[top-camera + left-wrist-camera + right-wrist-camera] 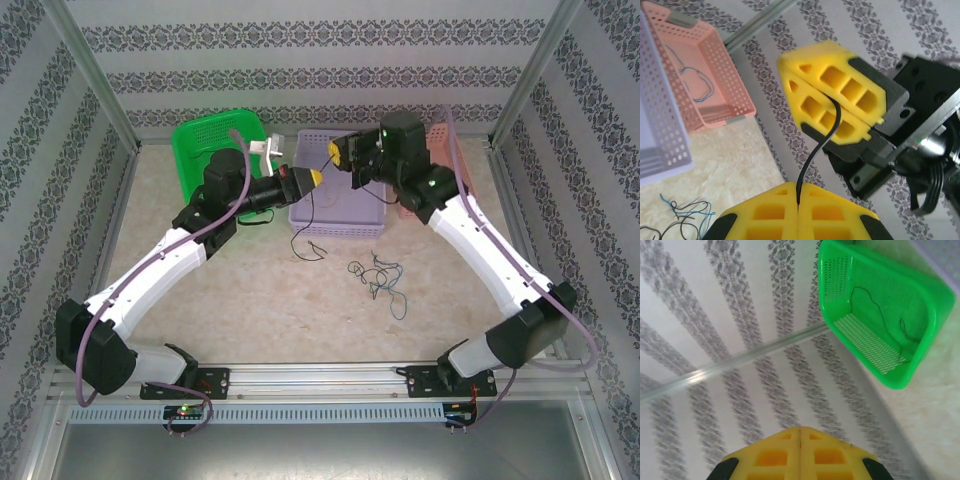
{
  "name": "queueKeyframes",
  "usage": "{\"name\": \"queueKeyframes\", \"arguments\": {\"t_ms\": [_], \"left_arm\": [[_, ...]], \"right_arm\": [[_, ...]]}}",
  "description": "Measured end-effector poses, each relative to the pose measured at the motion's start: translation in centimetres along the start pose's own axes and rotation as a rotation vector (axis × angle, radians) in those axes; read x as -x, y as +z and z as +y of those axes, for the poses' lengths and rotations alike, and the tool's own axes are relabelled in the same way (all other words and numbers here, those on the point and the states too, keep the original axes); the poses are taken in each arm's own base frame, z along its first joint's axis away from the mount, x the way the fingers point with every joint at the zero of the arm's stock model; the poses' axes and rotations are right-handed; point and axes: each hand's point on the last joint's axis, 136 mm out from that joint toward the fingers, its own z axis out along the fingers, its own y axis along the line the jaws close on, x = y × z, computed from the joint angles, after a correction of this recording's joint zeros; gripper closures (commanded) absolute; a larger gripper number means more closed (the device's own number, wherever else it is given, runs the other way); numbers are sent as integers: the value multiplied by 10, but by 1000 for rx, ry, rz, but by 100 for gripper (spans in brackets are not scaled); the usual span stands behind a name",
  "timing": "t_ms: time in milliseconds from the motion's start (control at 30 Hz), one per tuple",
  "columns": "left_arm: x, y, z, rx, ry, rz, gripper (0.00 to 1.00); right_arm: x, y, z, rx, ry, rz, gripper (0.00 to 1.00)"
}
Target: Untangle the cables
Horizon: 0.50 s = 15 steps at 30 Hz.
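Cable (pixel 815 152), black, runs between left pincer (pixel 798 189) and right pincer (pixel 787 72), both pressed onto it, seemingly same strand

Inventory, as seen from the near side.

1. Green basket (pixel 197 150): perforated plastic, far left on the table (pixel 250 300).
2. Lavender basket (pixel 340 228): same pattern of holes, centre back, near the green one.
3. Pink basket (pixel 732 85): just beside the lavender, on its right (largely covered from above).
4. Table: pale beige, mottled.
5. Walls (pixel 320 60): grey ornamental stripes on white, three sides.
6. Aluminium posts (pixel 92 75): back corners, leaning outward.
7. Slotted rail (pixel 320 412): along the near edge.
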Motion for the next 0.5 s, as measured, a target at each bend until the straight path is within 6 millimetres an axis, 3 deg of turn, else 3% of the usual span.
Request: {"name": "queueKeyframes", "arguments": {"t_ms": [133, 267, 500], "left_arm": [[-4, 5, -10, -8, 48, 58, 100], [-16, 11, -8, 17, 85, 125, 100], [-33, 23, -12, 33, 157, 191, 100]], "right_arm": [[-2, -1, 11, -74, -257, 24, 100], [-2, -1, 6, -167, -465, 48, 100], [-4, -4, -1, -281, -648, 118, 100]]}}
